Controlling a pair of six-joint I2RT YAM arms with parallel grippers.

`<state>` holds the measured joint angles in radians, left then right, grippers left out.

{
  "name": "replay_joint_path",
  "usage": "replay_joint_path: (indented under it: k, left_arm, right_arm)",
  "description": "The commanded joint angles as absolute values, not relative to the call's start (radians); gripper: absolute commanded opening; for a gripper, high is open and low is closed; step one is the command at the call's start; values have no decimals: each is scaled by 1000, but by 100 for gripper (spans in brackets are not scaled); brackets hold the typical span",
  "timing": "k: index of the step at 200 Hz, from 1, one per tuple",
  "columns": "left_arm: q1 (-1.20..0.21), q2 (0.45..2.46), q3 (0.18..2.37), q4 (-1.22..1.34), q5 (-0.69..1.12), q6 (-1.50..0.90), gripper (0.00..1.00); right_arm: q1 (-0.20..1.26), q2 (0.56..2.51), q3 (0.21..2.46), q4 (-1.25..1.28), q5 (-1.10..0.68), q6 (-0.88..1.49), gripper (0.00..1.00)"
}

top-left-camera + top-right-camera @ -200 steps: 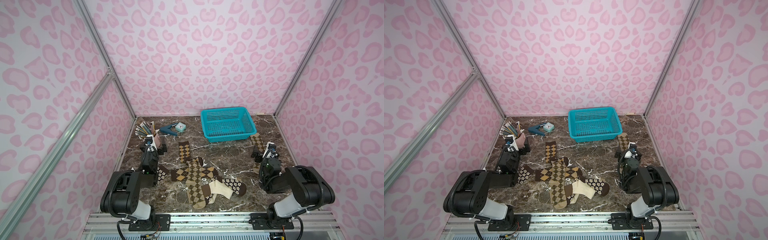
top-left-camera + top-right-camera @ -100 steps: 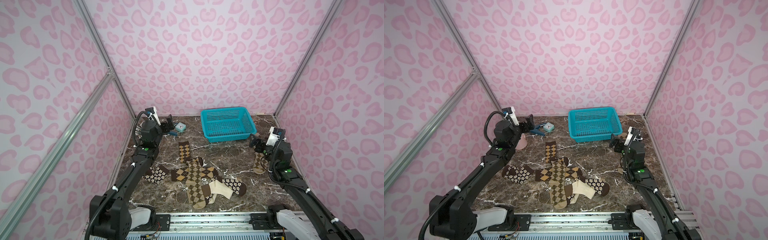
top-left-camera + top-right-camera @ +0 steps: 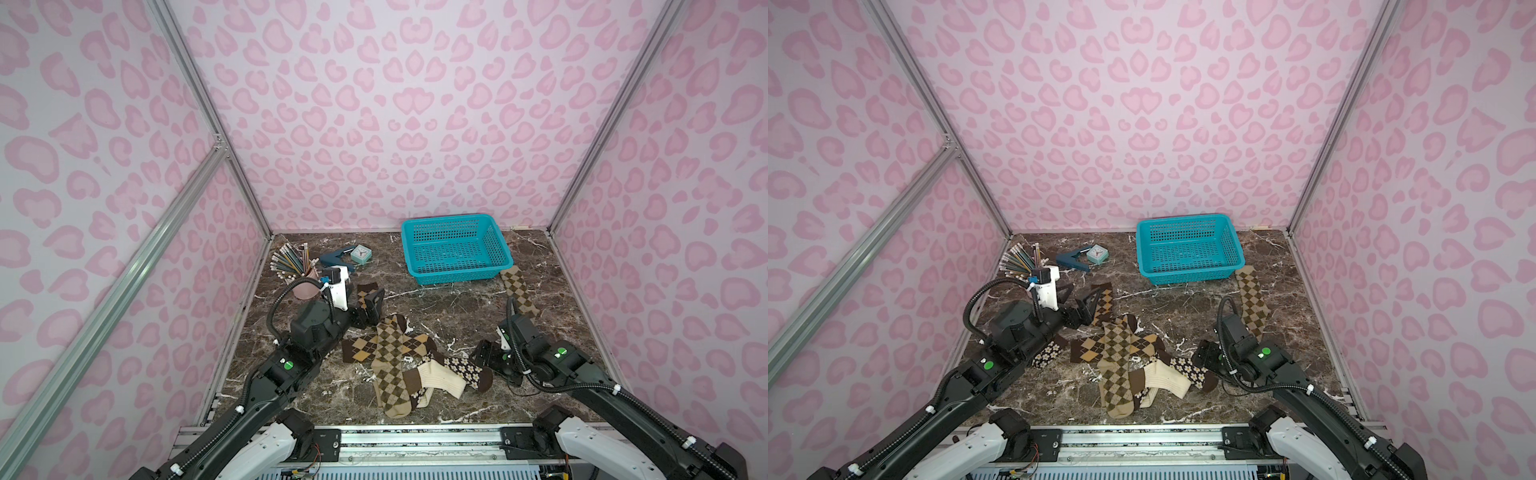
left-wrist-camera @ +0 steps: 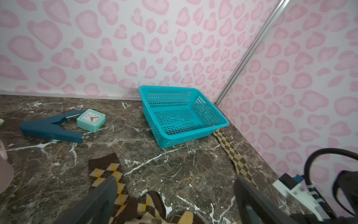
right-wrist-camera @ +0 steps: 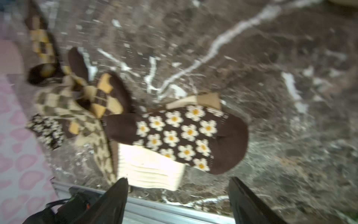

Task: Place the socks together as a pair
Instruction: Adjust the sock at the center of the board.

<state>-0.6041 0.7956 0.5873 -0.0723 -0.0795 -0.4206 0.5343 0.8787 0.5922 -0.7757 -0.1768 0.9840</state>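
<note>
Socks mostly sit in a heap mid table [image 3: 457,318]. A tan argyle sock [image 3: 388,374] lies across a brown argyle sock [image 3: 359,351], w/ a cream sock [image 3: 440,374] and a flower sock [image 3: 465,368] on the heap's right side. A 2nd flower sock [image 3: 1048,353] lies partly under the left arm. A dark argyle sock [image 3: 365,291] lies just beyond the heap, twd the pencil cup [image 3: 305,286]. One more tan argyle sock [image 3: 517,291] lies well apart, one end at the front corner of the blue basket [image 3: 446,218]. L gripper [image 3: 368,309] is over the dark argyle sock, jaws spread wide, nothing btwn them. R gripper [image 3: 484,356] is low, just beside the flower sock's toe. Its jaws are spread too and hold nothing, and in the wrist view one finger [image 5: 116,199] is near the cream sock; can't tell if touching. Clock [image 3: 360,253] and a blue clip [image 3: 334,259] sit near the back wall.
</note>
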Motion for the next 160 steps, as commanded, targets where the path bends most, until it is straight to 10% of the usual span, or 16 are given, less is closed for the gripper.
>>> replay_joint_path:
  k: [1, 108, 144, 160]
  left_arm:
    - [-638, 770, 543, -16, -89, -386, 97]
    - [-666, 810, 521, 31, -39, -318, 97]
    - [-666, 839, 536, 43, -28, -311, 97]
    - [-665, 847, 546, 41, -26, -310, 98]
  right_arm:
    - [548, 888, 551, -819, -172, 1092, 81]
    - [473, 1103, 465, -607, -123, 1018, 42]
    - [463, 1107, 508, -631, -115, 997, 1]
    - [464, 1051, 568, -698, -112, 996, 0]
